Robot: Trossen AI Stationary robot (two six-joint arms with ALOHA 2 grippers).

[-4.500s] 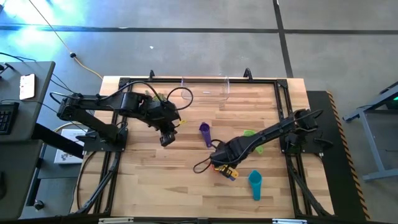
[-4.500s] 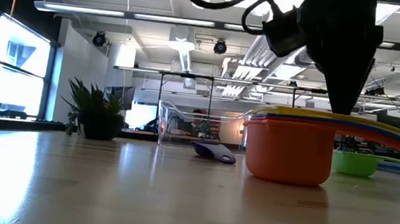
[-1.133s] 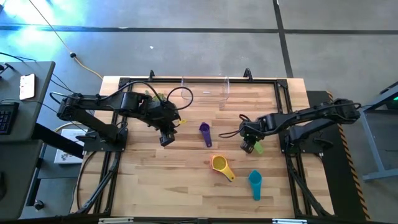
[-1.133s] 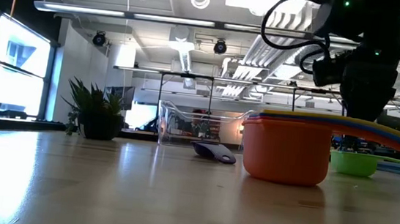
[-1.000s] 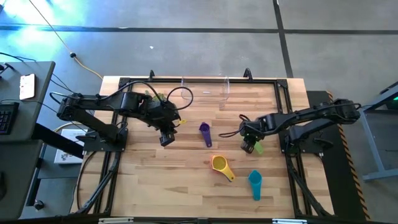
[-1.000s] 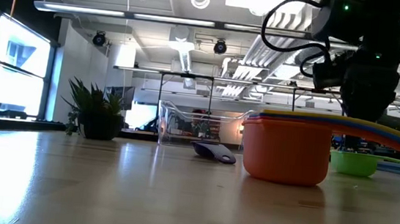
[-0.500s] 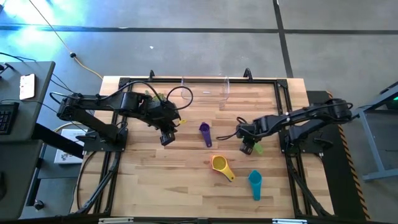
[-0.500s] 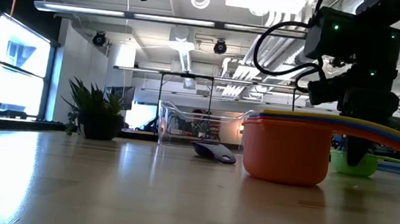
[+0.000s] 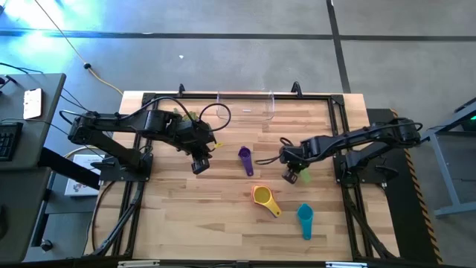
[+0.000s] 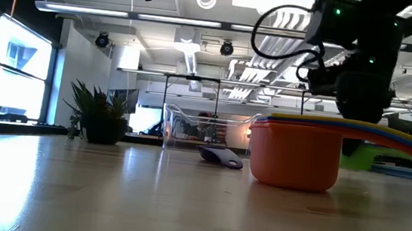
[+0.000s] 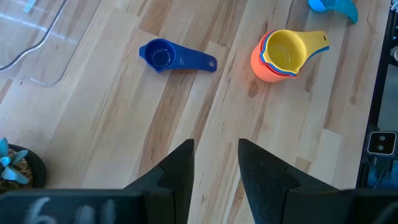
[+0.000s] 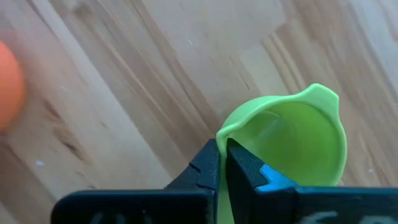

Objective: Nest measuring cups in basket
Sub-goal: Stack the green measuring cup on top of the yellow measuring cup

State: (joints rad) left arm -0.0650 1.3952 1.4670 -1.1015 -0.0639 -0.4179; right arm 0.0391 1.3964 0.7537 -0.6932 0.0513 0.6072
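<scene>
We see the right gripper (image 9: pixel 291 173) over the middle-right of the wooden table (image 9: pixel 186 216), its jaws pinched together on the rim of the green measuring cup (image 12: pixel 292 146). In the right wrist view one finger sits inside the cup's wall and the other outside, with the bowl tilted above the boards. In the low view the green cup (image 10: pixel 372 156) hangs clear of the table behind the stack.

The stack of nested cups (image 9: pixel 262 197) rests on the table nearer the front edge: an orange cup (image 10: pixel 294 156) at the bottom, a yellow cup (image 11: pixel 291 48) on top, and thin red and blue rims showing between them. The teal cup (image 9: pixel 306 219) lies on its own to the right of the stack, close to the front. The purple cup (image 9: pixel 245 158) lies near the table's centre, its handle pointing toward the front; the left wrist view shows it as more blue.

The clear basket (image 9: pixel 245 106) stands at the far edge of the table, well apart from all the cups. A small leafy plant (image 10: pixel 98 113) stands to its left.

The left gripper (image 9: pixel 198 165) hangs above the left-centre of the table, its jaws parted and holding nothing.
</scene>
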